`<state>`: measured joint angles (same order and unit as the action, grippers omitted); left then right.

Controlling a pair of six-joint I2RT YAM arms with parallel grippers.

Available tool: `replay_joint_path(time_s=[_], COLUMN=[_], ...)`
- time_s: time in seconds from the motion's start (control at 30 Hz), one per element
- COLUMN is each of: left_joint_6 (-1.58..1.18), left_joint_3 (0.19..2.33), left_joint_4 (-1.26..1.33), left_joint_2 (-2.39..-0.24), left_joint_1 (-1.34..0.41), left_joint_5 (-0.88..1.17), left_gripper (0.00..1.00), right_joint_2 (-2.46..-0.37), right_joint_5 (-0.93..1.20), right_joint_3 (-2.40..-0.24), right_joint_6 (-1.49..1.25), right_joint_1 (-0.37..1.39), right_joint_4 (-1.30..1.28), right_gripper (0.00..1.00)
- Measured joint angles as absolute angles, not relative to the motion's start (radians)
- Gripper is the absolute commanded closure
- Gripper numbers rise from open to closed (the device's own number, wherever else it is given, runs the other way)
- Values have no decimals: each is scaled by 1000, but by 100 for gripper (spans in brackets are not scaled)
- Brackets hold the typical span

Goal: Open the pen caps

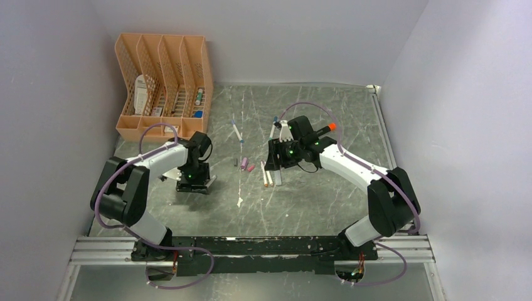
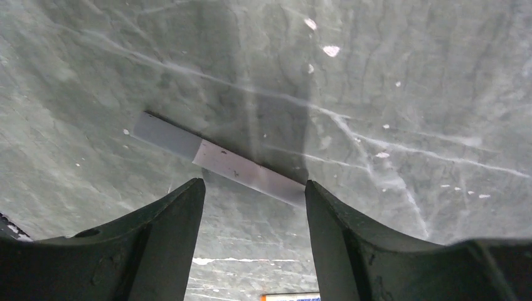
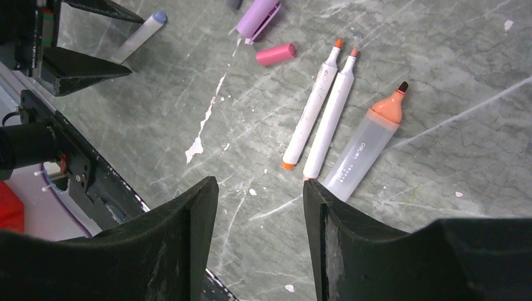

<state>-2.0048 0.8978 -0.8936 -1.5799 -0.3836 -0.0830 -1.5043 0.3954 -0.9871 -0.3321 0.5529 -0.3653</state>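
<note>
A pink pen cap (image 3: 275,54), a purple cap (image 3: 257,15) and the edge of a grey cap (image 3: 233,3) lie loose on the table; they also show in the top view as the pink cap (image 1: 250,167) and the purple cap (image 1: 244,162). Two white pens (image 3: 317,113) with bare orange tips and a clear highlighter (image 3: 367,150) lie side by side. My right gripper (image 3: 260,185) is open and empty, well above the table near their ends. My left gripper (image 2: 254,185) is open, low over a thin grey-and-white barrel (image 2: 232,166).
An orange file rack (image 1: 164,84) stands at the back left. Two more pens (image 1: 236,132) lie beyond the caps. A black marker with an orange tip (image 1: 324,129) shows by my right arm. White walls close in on the left, back and right.
</note>
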Motion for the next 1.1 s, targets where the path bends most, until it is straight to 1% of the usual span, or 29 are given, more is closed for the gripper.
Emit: replay_joint_path(time_s=[0.13, 0.3, 0.43, 0.63, 0.77, 0.97, 1.1], left_joint_6=[-2006, -2002, -1976, -1881, -1776, -1608, -1547], left_joint_3=[887, 889, 896, 926, 970, 1119, 1156], left_joint_4=[-893, -884, -884, -906, -949, -985, -982], left_joint_2=[-1587, -1610, -1618, -1638, -1638, -1644, -1652], left_joint_1=[-379, -376, -376, -389, -438, -605, -700], left_joint_5=[-84, -84, -84, -102, -178, -251, -254], left_gripper=[40, 65, 74, 83, 84, 86, 87], right_joint_2=[-1505, -1506, -1506, -1506, -1505, -1468, -1428], right_joint_5=[408, 416, 420, 424, 438, 522, 598], right_joint_3=[-987, -982, -981, -974, -970, -941, -882], right_joint_6=[-332, -332, -332, -332, -332, -342, -381], right_joint_1=[553, 553, 553, 553, 553, 559, 578], right_joint_4=[-354, -348, -348, -344, -343, -295, -213], right_gripper=[48, 48, 48, 48, 48, 48, 48])
